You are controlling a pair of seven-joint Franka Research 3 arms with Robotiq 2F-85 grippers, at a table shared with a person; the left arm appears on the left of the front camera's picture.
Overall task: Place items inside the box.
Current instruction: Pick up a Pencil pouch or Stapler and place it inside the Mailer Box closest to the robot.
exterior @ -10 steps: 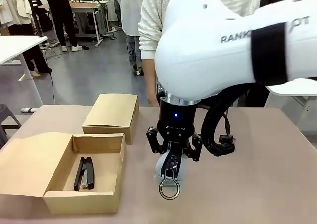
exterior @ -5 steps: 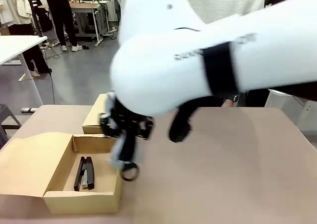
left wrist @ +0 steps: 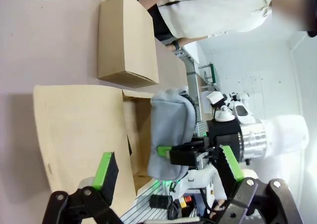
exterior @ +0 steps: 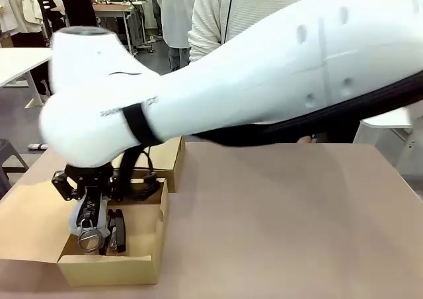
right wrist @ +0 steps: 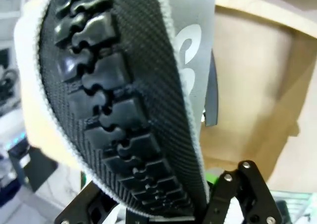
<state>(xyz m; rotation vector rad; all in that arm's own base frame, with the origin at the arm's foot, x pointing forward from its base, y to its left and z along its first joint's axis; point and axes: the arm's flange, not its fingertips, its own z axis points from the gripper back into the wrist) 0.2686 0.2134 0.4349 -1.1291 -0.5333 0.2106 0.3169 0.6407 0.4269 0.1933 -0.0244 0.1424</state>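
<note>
1. Your right arm [exterior: 264, 67], in smooth white casing, reaches across the surface [exterior: 297, 213] from the right, because the box to be filled sits at the left end.
2. The surface is flat, matt and pinkish brown.
3. The open box [exterior: 109, 269] is plain brown cardboard. Its lid flap is folded out flat to the left, which leaves the mouth free from above.
4. A closed box [exterior: 168, 159] of the same cardboard stands just behind it, out of the way of the drop.
5. The pouch [left wrist: 171, 130] is soft grey fabric and hangs on end over the inside of the open box. I cannot tell whether its low end touches the floor of the box. The right wrist view shows a coarse black zip and part of some white lettering.
6. Your right tool [exterior: 88, 210] points straight down and is pinched narrow on the pouch, so the limp cloth drops in lengthwise.
7. Your left tool [left wrist: 168, 172] is spread wide with nothing between its green pads. It sits beside the flap, and I judge it is being kept clear.
8. A slim, hard black stapler [exterior: 117, 229] lies flat on the box floor just beside the pouch.
9. A round metal ring [exterior: 90, 239] hangs at the pouch's lower end.
</note>
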